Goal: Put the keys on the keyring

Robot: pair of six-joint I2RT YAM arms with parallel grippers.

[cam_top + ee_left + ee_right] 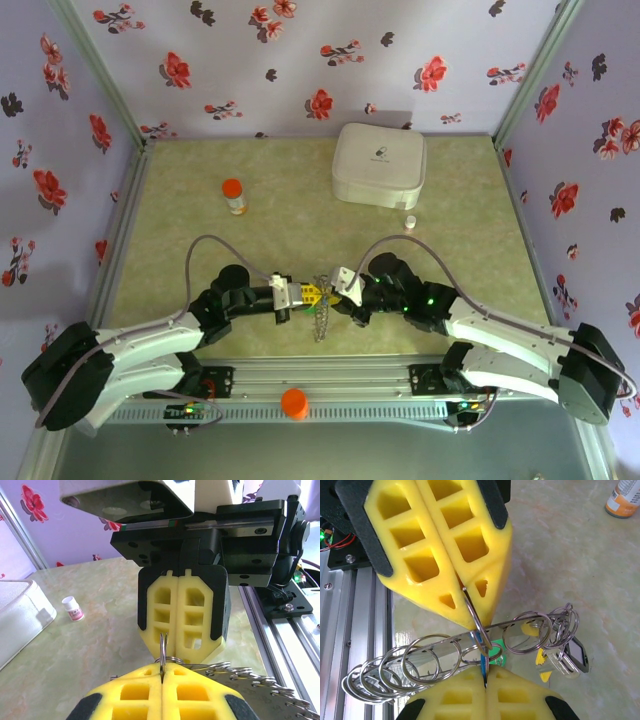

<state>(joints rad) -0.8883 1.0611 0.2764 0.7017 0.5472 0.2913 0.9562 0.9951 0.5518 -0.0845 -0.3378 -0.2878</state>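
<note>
Your left gripper [475, 605] is closed, and its yellow fingers pinch one thin wire loop of the keyring [367, 682]. Your right gripper [485, 672] is closed too. It meets the left tip to tip and clamps the other side of the same loop. A sliver of blue sits in its seam, and you cannot tell whether that is a key caught with the loop.

The move ahead turns on this: the loop stands edge-on between the two tips, and the rest of the keyring runs off crosswise from that pinch as a long row of silver rings. Neither arm is nearer, since both hold it at one spot near the middle of the table [450, 330].

The right wrist view gives you that long axis. It shows the rings strung in a line, with the keys [542, 659] bunched at one end, a yellow head among them and a green one near the pinch.

The left wrist view shows the pinched loop as a bare vertical wire, with the ring row behind it to the right.

From the top, you see the keyring trail from the meeting point toward the near edge. You cannot tell whether it hangs free or rests on the table.
</note>
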